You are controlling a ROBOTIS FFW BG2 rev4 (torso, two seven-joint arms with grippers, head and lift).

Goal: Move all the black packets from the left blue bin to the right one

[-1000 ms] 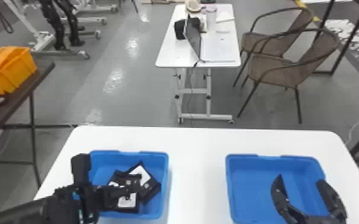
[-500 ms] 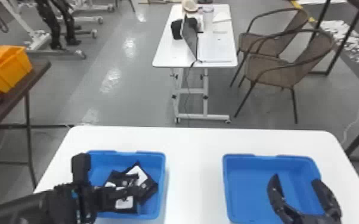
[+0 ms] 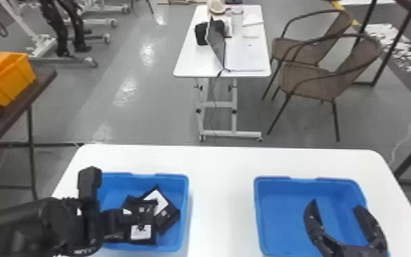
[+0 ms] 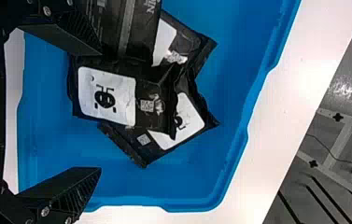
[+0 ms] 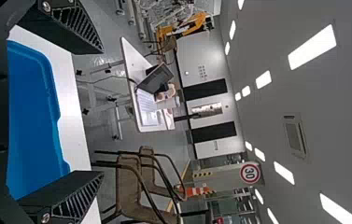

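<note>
We've got black pkts (image 3: pixel 141 232) heaped approx. 4 o'clock in the L blue bin (image 3: pixel 181 177), white labels showing; our L claw (image 3: pixel 94 208), 9 o'clock side, fingers wide apart. Our R claw (image 3: pixel 336 209), also wide, hangs at the R bin's (image 3: pixel 280 212) 4 o'clock.

Head view: from my head, forward and down. Left wrist view: downward, close over the left blue bin (image 3: pixel 174 188), shared with the first. Right wrist view: outward across the room, sharing the distant laptop (image 3: pixel 217 44) with the first.
</note>
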